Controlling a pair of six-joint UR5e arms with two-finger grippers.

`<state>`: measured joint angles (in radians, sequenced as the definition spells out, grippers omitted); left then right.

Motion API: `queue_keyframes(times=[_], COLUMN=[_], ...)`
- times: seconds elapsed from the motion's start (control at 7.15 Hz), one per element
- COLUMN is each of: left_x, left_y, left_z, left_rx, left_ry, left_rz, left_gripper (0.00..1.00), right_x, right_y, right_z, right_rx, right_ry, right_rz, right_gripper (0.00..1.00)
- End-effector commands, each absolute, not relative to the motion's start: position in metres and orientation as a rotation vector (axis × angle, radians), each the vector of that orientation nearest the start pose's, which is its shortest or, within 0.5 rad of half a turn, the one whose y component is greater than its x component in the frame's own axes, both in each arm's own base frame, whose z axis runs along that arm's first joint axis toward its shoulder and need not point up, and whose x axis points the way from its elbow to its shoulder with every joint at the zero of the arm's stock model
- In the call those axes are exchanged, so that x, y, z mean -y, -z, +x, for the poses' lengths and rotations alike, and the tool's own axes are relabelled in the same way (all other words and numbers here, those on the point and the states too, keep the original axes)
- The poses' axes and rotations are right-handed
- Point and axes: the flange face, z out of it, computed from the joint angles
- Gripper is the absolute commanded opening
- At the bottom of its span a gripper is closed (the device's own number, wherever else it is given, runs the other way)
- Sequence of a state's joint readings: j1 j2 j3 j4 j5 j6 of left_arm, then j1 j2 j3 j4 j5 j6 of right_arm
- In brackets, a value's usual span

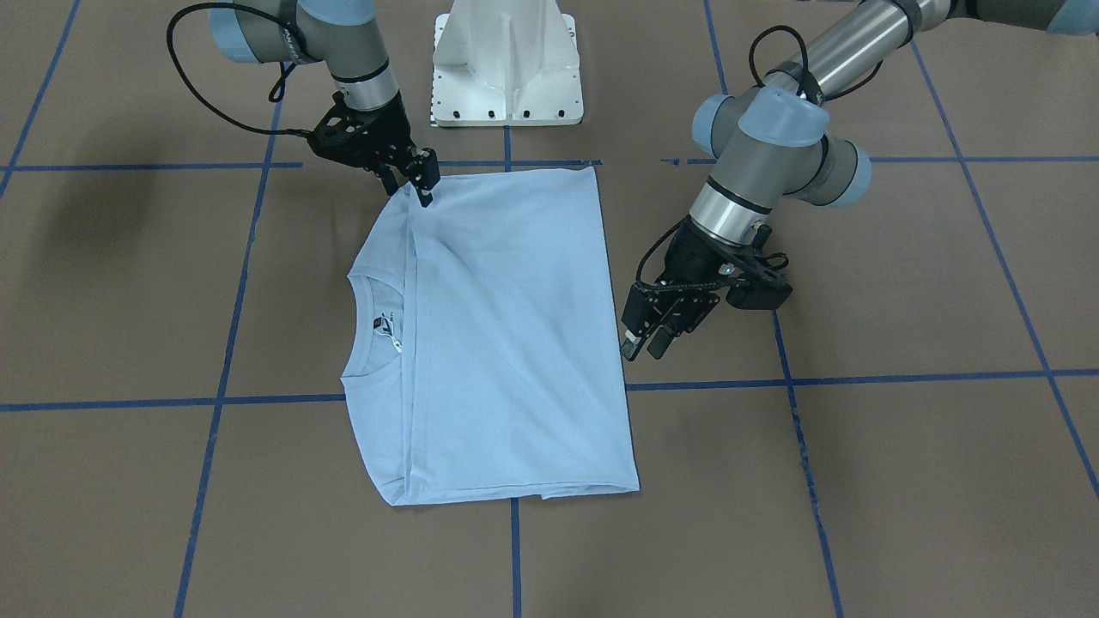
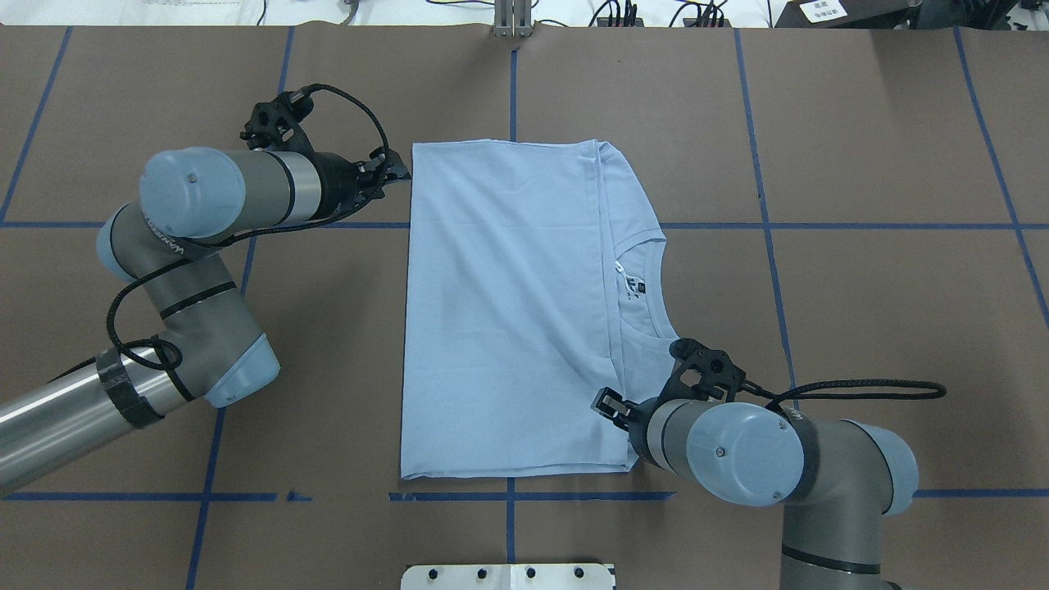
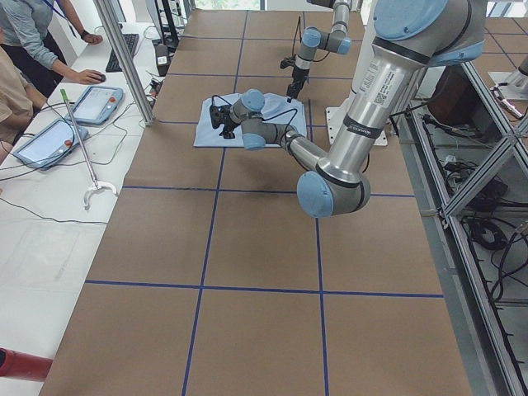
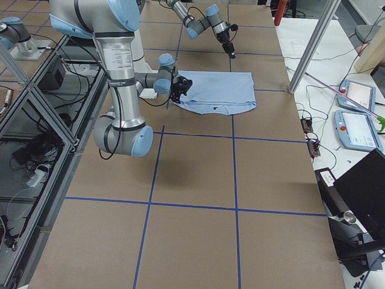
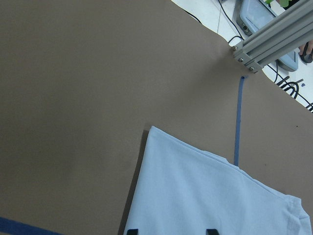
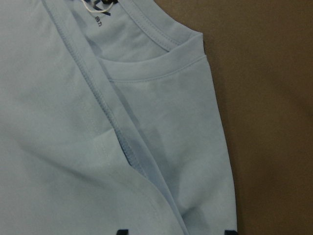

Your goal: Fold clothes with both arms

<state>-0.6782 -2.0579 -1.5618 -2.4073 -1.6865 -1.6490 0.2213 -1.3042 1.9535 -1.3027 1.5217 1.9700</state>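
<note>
- we find the light blue t-shirt [image 1: 506, 326] lying flat on the brown table [image 1: 901, 481]. it is folded into a rough rectangle, in front of the white pedestal base [image 1: 506, 64] and between the two arms.
- the collar [image 1: 371, 343] points toward the robot's right side, and a dark label [image 1: 379, 324] shows inside it. a folded-over layer covers the body up to just short of the collar.
- the left arm [image 1: 777, 146] places the left gripper [image 1: 646, 345] just beside the shirt edge opposite the collar, over bare table.
- the left gripper is released: its fingers stand apart with nothing between them. in the left wrist view, the two fingertips [image 5: 131, 230] sit apart at the bottom border, with a shirt corner ahead of them.
- the right arm [image 1: 343, 51] places the right gripper [image 1: 410, 184] at the collar-side shirt corner nearest the pedestal base.
- the right gripper is also released. in the right wrist view, its fingertips [image 6: 122, 231] stand wide apart over the shoulder cloth beside the collar.
- we cannot tell whether the right gripper's tips touch the cloth.
- blue tape lines [image 1: 859, 378] divide the table into squares.
- in the exterior left view, an operator [image 3: 37, 29] stands at a side bench that carries two pendants [image 3: 97, 103].
</note>
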Motion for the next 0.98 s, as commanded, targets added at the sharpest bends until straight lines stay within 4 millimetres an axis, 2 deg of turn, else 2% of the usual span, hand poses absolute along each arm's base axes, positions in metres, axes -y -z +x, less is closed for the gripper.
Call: queue_keyframes(times=[0.0,0.84], left_x=[0.4980,0.4964], left_y=[-0.2671,-0.2691], left_z=[0.4385,0.4398], left_rx=[-1.302,-1.299], left_ry=[0.568,0.567], left_rz=[0.266,0.263], left_gripper=[0.56,0.56], right_x=[0.2553,0.2551], right_y=[-0.3216,-0.3286], right_z=[-0.5219,-0.5293], right_rx=[0.918,0.901], right_ry=[-0.597,-0.595], right_rz=[-0.040,-0.040], right_gripper=[0.75,0.72])
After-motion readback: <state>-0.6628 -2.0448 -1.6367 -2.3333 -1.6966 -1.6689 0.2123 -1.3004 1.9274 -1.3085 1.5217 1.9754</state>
